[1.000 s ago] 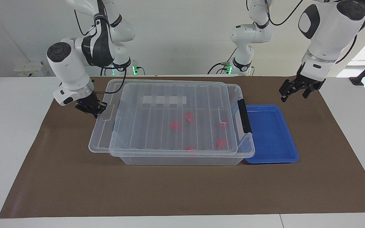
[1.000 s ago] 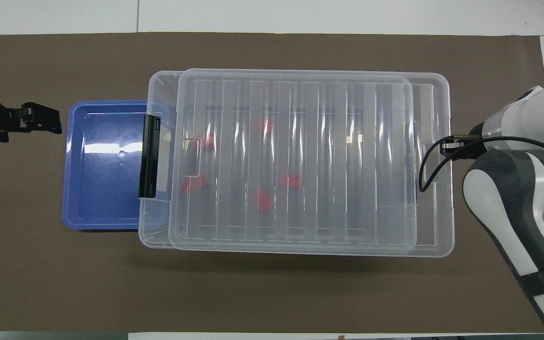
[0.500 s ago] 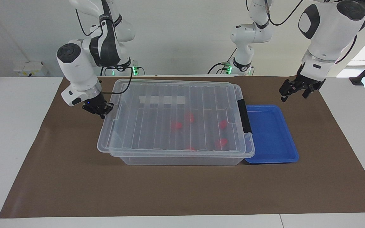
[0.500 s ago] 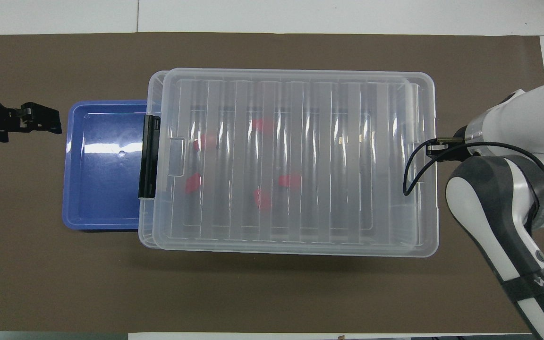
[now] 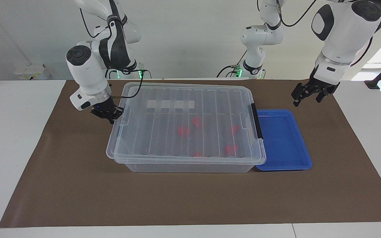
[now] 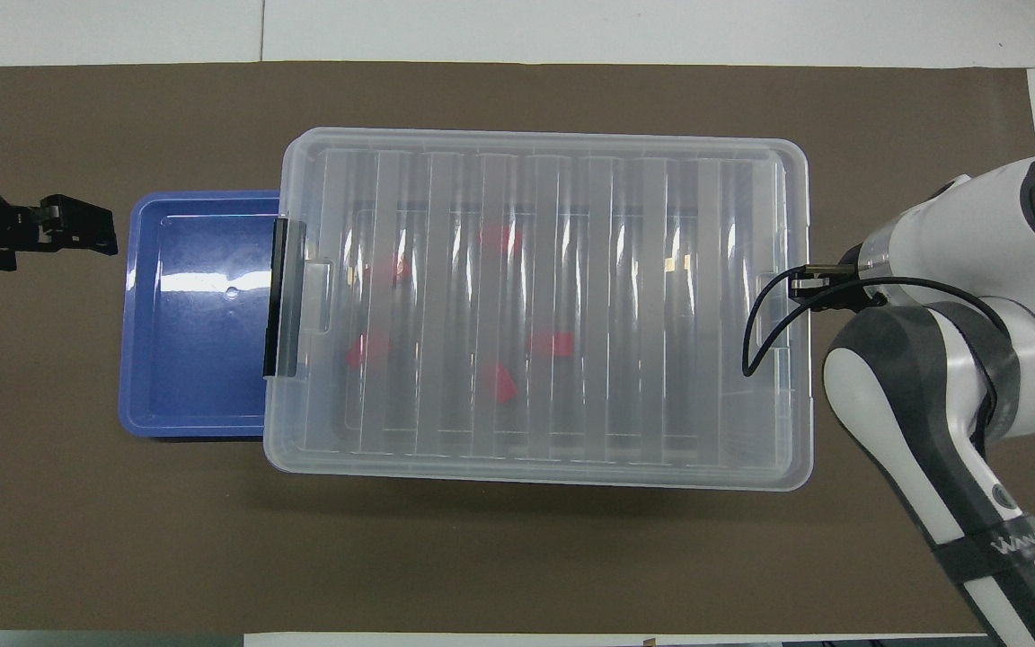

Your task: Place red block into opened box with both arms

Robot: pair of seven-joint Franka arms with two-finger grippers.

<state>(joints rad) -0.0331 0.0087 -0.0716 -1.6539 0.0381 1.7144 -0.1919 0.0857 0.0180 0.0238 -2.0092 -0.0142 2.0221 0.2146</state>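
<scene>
The right end effector (image 5: 107,114), fingertips together, is at the end edge of the lid (image 5: 177,96), which covers the box (image 5: 190,168). Well away from it, the red blocks (image 5: 184,131) lie inside under the lid. The step looks like seating the lid: keep it level and ease it toward the black latch (image 5: 256,120). Well apart, the left end effector (image 5: 307,96) waits near the blue tray (image 5: 284,167), fingers apart.

Only one bit of lettering shows: white capitals on a dark band around the right arm's link (image 6: 994,546), at the lower right of the overhead view. It starts "WA", then runs out of legibility. No other writing can be read.
</scene>
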